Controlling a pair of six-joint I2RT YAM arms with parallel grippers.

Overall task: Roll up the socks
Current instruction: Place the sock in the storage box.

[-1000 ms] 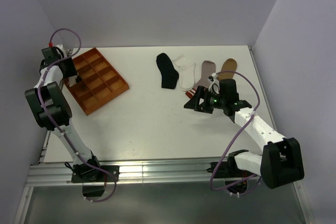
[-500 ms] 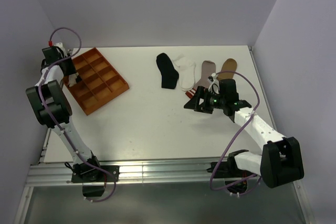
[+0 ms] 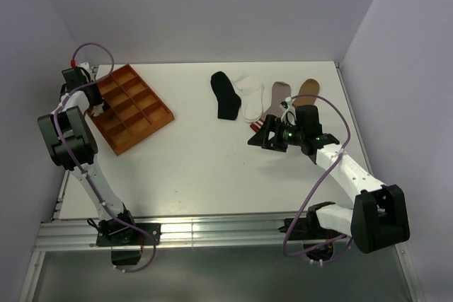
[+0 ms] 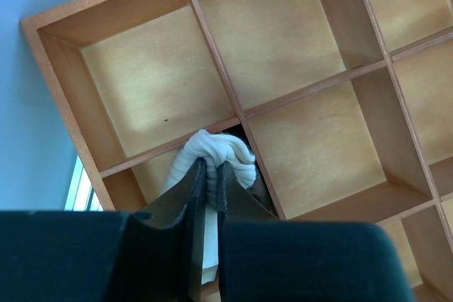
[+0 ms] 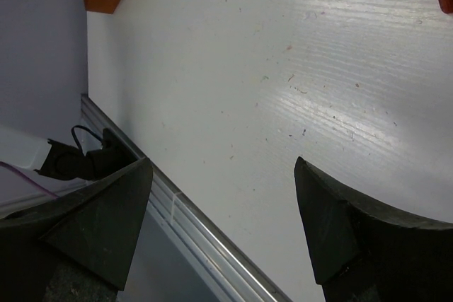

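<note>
Left gripper (image 4: 210, 168): nearly shut against roll (image 4: 216, 148) in tray (image 4: 60, 97); hold unclear.
Right gripper (image 5: 222, 175): wide, empty, right of tray.
Risk: a snagged roll could lift out and unroll.

Each arm consisted of white tubular links joined by bulky black actuator housings: left arm (image 3: 95, 178), right arm (image 3: 345, 167). The left arm stood on a black base block (image 3: 117, 233). A purple cable (image 3: 311, 192) ran along the right arm. A matching left cable (image 3: 92, 43) ended at a red connector (image 3: 74, 62). A green indicator light (image 3: 289, 133) glowed on the right wrist. The left-arm fingers (image 4: 166, 221) were flat black blades. The right-arm fingers (image 5: 106, 210) were dark matt wedges.
</note>
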